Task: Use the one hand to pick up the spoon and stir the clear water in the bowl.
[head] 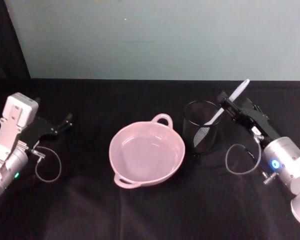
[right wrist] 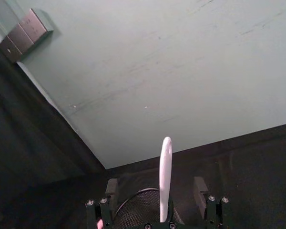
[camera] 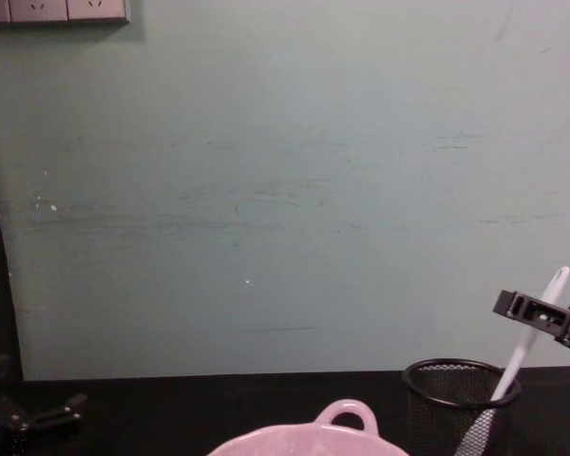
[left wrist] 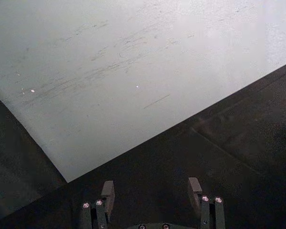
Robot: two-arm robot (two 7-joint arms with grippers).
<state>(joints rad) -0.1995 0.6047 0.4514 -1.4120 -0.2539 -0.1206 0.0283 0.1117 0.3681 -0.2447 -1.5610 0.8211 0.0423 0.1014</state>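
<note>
Nearest, at the left, the left gripper [head: 65,122] hangs low over the black table [head: 90,210], idle. Its fingers [left wrist: 108,192] are wide open and nothing is between them. To the right of these fingers, well apart, stands the pink bowl [head: 155,181], and I judge its water is not yet stirred. Next comes the mesh cup [head: 192,131]; the spoon [head: 221,114] leans in it, head down, handle up. So no part of the task is done: the pick-up and the stirring are both left. The right gripper [head: 231,104] is at the handle. Its fingers [right wrist: 199,190] are wide open, one on each side of the handle, and they do not seem to touch it. The bowl lies to the left of them, beyond the cup.
</note>
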